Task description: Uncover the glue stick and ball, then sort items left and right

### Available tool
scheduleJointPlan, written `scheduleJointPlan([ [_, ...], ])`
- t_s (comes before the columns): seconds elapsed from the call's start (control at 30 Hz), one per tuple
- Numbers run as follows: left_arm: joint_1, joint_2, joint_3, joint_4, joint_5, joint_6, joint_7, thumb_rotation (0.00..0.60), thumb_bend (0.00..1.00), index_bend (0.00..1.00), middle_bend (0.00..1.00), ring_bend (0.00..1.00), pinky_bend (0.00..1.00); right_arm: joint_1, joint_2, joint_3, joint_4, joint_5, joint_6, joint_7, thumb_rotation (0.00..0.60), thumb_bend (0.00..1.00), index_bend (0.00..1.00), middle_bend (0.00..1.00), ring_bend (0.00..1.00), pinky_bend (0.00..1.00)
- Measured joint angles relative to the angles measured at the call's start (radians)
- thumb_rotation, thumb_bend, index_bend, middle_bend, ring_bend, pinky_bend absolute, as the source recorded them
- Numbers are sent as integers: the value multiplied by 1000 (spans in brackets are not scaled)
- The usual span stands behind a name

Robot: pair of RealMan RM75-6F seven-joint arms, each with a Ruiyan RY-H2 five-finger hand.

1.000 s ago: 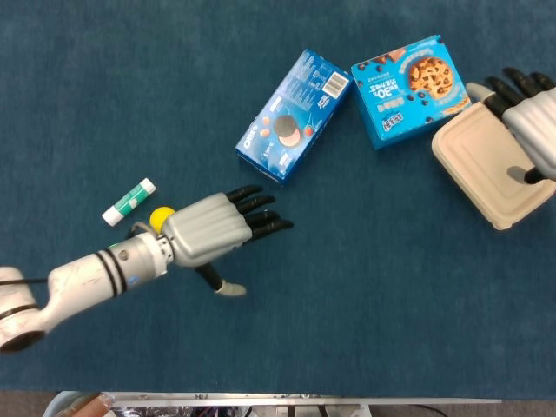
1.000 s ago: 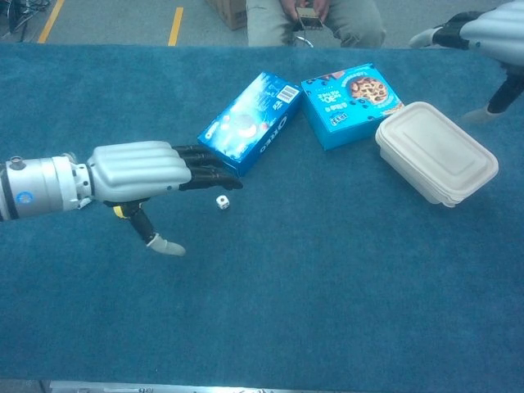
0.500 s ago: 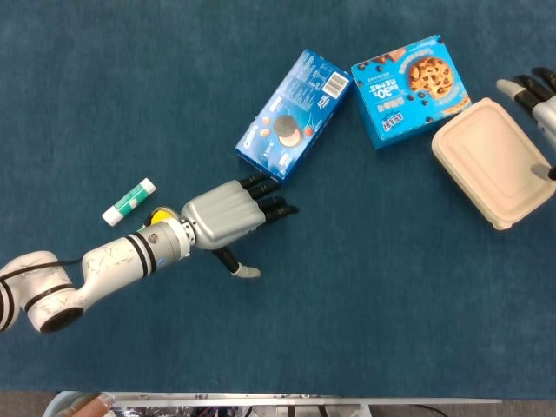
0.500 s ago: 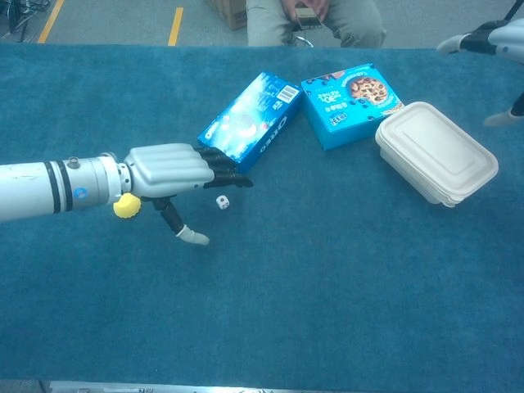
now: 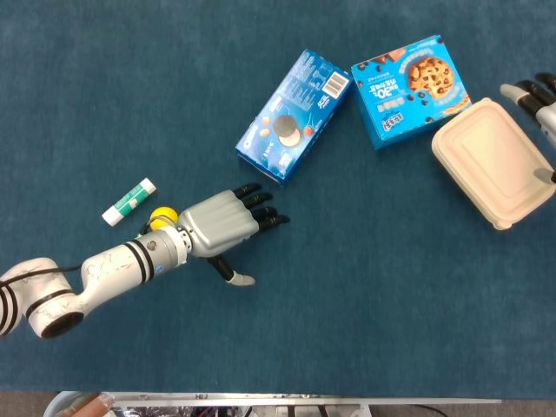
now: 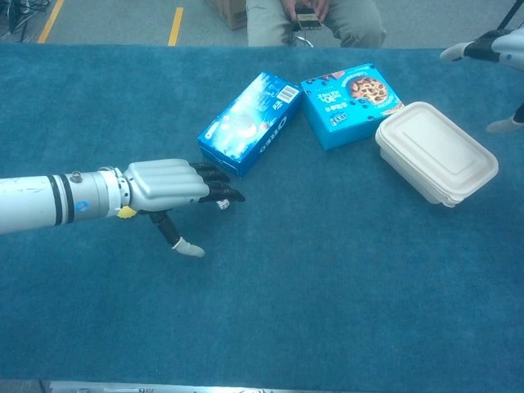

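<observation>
The glue stick (image 5: 129, 201) and the yellow ball (image 5: 161, 216) lie bare at the left, so uncovering looks done and sorting is the step in hand. The left hand (image 5: 221, 228) is down at the table top, fingers extended and holding nothing, by a small white die (image 6: 221, 204) just near of the Oreo box (image 5: 294, 115). The right hand (image 5: 540, 102), fingers spread and empty, hangs beside the beige lidded container (image 5: 493, 162). Next, the left hand needs to pinch the die.
</observation>
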Motion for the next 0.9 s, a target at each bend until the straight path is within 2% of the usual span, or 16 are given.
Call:
scheduleJointPlan([
  [0.17, 2, 13, 11, -7, -4, 6, 6, 258, 168, 252, 194, 0, 27, -12, 3, 14, -2, -3, -4, 1, 600, 143, 0, 132, 59, 161],
  [0.43, 19, 92, 41, -40, -12, 23, 41, 254, 168, 329, 333, 18, 27, -26, 8, 35, -13, -13, -7, 1, 600, 143, 0, 132, 59, 161],
  [0.67, 60, 192, 58, -59, -78, 47, 85, 250, 168, 347, 340, 33, 27, -41, 19, 49, -33, -24, -4, -2, 600, 143, 0, 133, 59, 161],
  [0.77, 83, 227, 52, -74, -116, 74, 70, 252, 168, 346, 327, 33, 27, -47, 23, 55, -43, -28, 0, -4, 600, 143, 0, 132, 59, 161],
  [0.9, 98, 252, 42, -119, -105, 115, 27, 251, 168, 338, 310, 33, 27, -54, 26, 60, -54, -34, 2, -12, 600, 143, 0, 132, 59, 161],
])
